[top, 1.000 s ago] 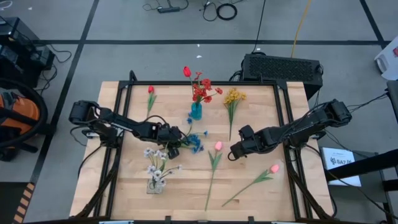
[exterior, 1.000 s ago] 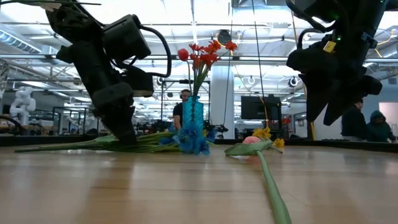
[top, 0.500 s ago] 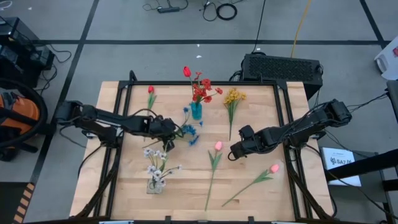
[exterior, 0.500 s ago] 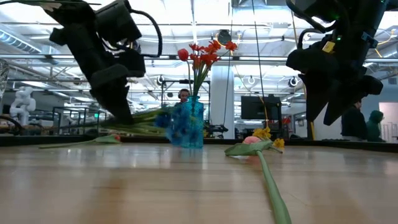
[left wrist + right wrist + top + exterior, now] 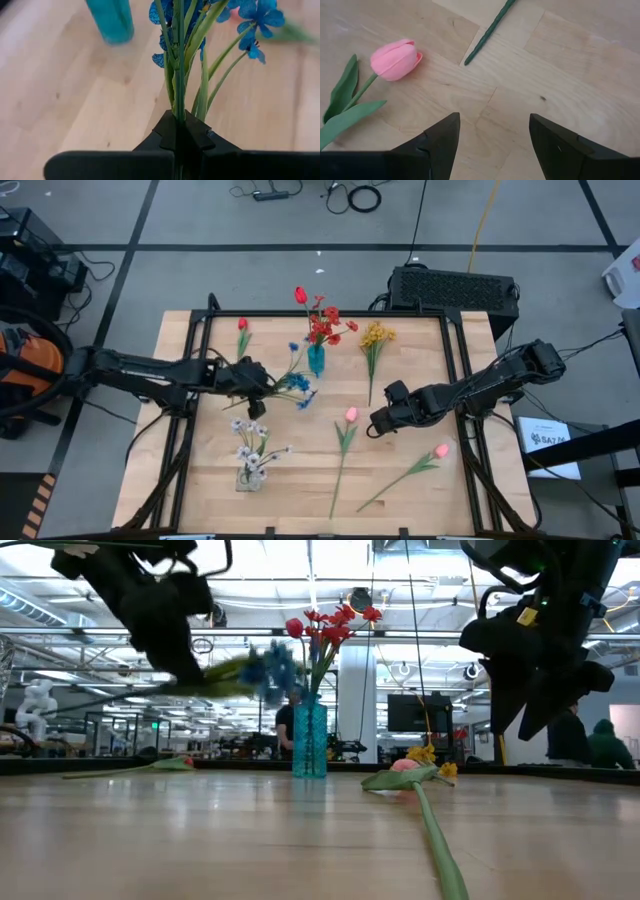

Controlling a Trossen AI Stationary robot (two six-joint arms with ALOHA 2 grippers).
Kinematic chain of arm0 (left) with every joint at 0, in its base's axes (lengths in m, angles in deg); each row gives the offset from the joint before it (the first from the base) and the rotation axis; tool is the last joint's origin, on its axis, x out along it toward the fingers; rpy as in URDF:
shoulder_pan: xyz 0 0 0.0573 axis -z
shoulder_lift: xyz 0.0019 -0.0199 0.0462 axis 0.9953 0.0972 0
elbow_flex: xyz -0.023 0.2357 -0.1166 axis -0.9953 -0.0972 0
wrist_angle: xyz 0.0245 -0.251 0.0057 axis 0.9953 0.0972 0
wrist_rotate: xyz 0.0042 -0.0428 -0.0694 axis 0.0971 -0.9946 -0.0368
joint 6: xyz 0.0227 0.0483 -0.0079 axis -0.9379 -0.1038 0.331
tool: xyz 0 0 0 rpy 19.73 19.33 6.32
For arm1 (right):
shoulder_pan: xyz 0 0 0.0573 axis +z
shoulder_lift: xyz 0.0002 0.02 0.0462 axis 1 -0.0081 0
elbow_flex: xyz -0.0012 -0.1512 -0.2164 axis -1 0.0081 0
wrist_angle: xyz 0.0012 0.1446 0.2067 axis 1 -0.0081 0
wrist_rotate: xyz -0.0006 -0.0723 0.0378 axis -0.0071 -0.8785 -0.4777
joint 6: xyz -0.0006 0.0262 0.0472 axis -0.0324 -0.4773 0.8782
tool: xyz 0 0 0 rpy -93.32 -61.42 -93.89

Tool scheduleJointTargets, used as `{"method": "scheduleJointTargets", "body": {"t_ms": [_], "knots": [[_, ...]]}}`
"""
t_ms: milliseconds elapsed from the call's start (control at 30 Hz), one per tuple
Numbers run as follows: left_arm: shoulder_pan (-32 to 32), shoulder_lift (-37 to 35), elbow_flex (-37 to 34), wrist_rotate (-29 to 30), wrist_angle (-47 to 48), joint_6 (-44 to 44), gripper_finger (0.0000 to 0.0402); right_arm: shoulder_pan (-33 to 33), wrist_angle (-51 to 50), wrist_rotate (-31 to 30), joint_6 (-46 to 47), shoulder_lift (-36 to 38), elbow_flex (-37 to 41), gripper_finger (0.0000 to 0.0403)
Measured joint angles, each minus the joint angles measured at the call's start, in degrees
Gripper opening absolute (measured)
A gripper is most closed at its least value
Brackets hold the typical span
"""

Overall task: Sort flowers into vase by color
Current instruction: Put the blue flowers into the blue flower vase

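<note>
My left gripper point(image 5: 258, 377) is shut on a blue flower spray point(image 5: 295, 385) and holds it in the air left of the blue vase point(image 5: 310, 740), which holds red flowers point(image 5: 322, 325). The blue heads point(image 5: 255, 15) point toward the vase point(image 5: 112, 20). My right gripper point(image 5: 376, 423) hovers open right of a pink tulip point(image 5: 395, 59) that lies flat on the table. A second pink tulip point(image 5: 440, 450) lies near the right edge. Yellow flowers point(image 5: 376, 337) and a red tulip point(image 5: 242, 326) lie at the far side. White flowers point(image 5: 250, 450) stand in a clear vase. My left gripper pinches the blue spray's bundled green stems point(image 5: 178, 107) between its two fingers, which lie across the stems and come slanting from above on the table's left. The spray is lifted clear of the table, roughly level, with its heads point(image 5: 265, 668) toward the vase.
A loose green stem end point(image 5: 487, 32) lies on the wood ahead of my right gripper. The wooden table point(image 5: 200, 500) has bare room at its near left and near right corners. People and equipment show in the room beyond the far edge.
My left gripper has risen and drawn toward the table's left and far edge, still shut. The blue spray, which lay on the table beside the vase, is now lifted clear, level with the vase's rim. My right arm has kept still.
</note>
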Motion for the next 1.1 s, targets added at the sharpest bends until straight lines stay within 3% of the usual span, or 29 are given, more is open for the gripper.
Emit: {"method": "scheduleJointTargets", "body": {"t_ms": [233,467,633,967,1100], "knots": [[0.04,-8.52,0.01,0.39,1.04,-1.17,0.0006,-0.02,-0.1,-0.18,0.0,0.0,0.0,0.0231],[0.04,-16.08,0.01,6.18,0.83,-0.54,0.0006,0.0,-0.06,-0.18,0.0,0.0,0.0,0.0231],[0.02,-21.29,0.03,13.87,-0.61,-1.42,0.0006,-0.02,-0.06,-0.51,0.0,0.0,0.0,0.0231],[0.02,-24.18,0.01,18.47,-14.86,-7.21,0.0006,0.0,0.74,-3.43,0.0,0.0,0.0,0.0231],[0.04,-24.04,-3.82,19.67,-24.58,-10.06,0.0006,0.25,1.99,-3.67,0.0,-0.53,0.0,0.0231]]}}
